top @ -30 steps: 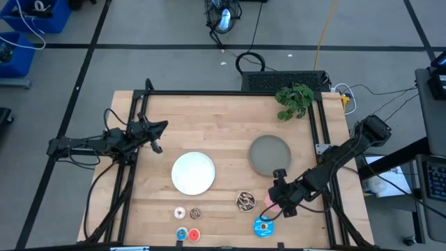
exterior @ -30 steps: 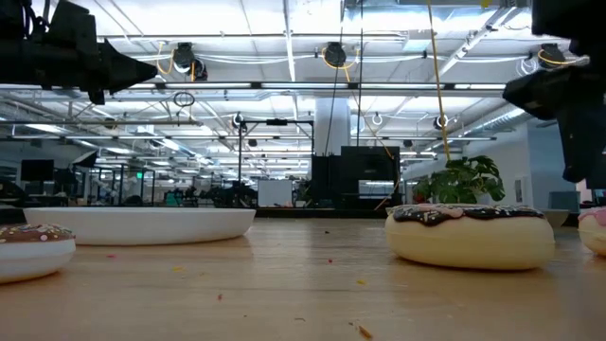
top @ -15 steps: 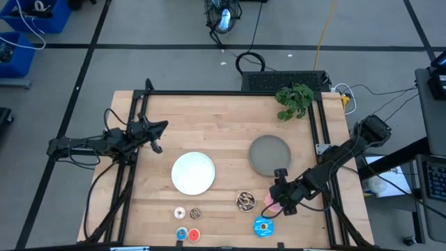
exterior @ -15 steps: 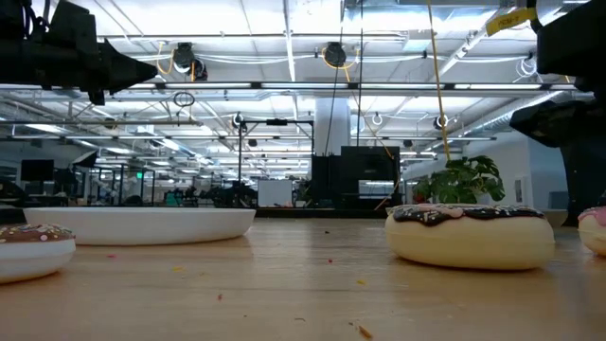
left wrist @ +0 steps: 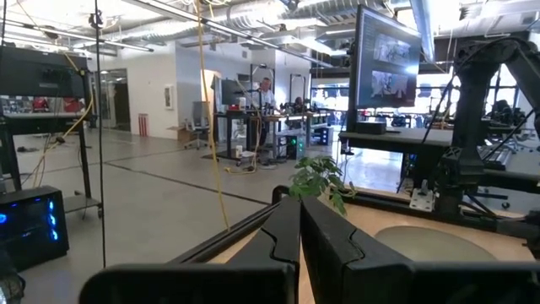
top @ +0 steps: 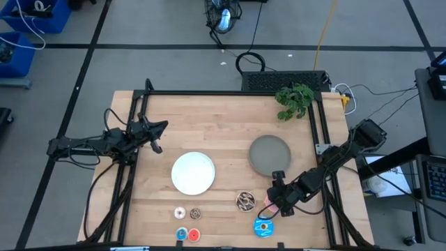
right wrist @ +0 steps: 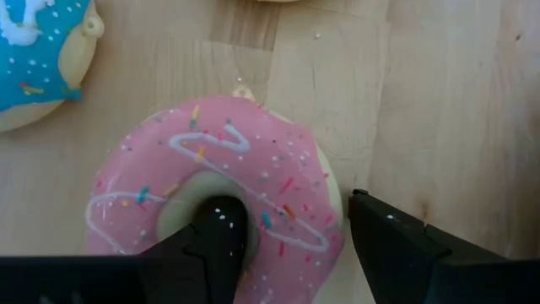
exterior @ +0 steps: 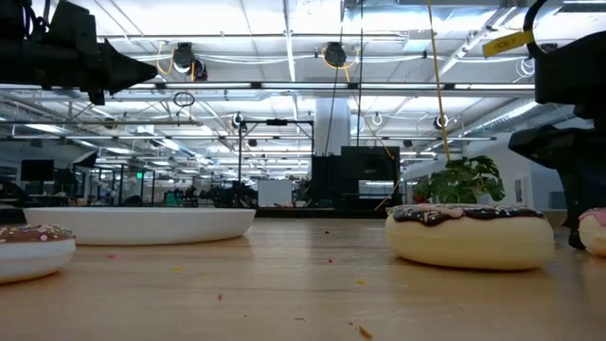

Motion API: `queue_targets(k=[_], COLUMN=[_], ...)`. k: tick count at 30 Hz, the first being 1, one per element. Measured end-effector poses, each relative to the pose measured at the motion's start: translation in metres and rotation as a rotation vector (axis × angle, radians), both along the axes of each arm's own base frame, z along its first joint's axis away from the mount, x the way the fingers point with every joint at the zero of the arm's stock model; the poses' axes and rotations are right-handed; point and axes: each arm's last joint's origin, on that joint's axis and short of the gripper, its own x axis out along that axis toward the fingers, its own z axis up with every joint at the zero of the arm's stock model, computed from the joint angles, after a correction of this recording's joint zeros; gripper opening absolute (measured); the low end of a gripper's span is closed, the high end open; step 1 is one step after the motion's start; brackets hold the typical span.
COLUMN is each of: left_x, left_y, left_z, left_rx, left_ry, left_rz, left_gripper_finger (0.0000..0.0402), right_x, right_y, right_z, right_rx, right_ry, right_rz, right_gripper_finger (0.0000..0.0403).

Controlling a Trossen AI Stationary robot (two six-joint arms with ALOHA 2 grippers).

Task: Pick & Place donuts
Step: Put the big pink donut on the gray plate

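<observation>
The pink donut [top: 267,203] lies flat on the table near the right front, with the brown donut [top: 245,201] to its left and the blue donut [top: 263,226] in front of it. My right gripper [right wrist: 291,211] is open and low over the pink donut [right wrist: 219,194]. One finger [right wrist: 221,226] stands in its hole and the other finger [right wrist: 392,241] outside its rim. Several tiny donuts [top: 187,223] lie near the front edge. My left gripper [top: 157,136] waits shut above the table's left side. My right gripper comes from above, pointing down, and straddles one side of the pink donut's ring [right wrist: 295,198], one finger inside the hole and one outside. The donut rests flat on the table. I cannot tell whether either finger touches it.
A white plate [top: 194,173] sits left of centre and a grey plate [top: 270,155] behind the right gripper. A green plant [top: 294,100] stands at the far right corner. In the low view the brown donut [exterior: 469,235] sits beside the pink donut [exterior: 595,230].
My right gripper has come down onto the pink donut and shifted slightly toward the table's left. The donuts have stayed where they were.
</observation>
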Motion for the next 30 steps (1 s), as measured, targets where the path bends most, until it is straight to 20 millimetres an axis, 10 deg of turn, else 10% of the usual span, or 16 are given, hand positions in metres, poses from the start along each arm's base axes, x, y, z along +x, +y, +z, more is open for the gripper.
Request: queue_targets(k=[7, 20, 30], left_x=[0.000, 0.000, 0.000], left_y=[0.000, 0.000, 0.000], left_z=[0.000, 0.000, -0.001], left_rx=[0.000, 0.000, -0.004], left_ry=[0.000, 0.003, 0.003], left_rz=[0.000, 0.000, -0.002], left_gripper_finger=[0.0017, 0.0017, 0.0017], right_x=[0.000, 0.009, 0.014], right_y=[0.000, -0.013, -0.009], right_z=[0.000, 0.030, 0.085], right_rx=[0.021, 0.042, 0.075], right_ry=[0.017, 0.047, -0.032], right_rz=[-0.011, 0.008, 0.045], right_gripper_finger=[0.0176, 0.0014, 0.0032])
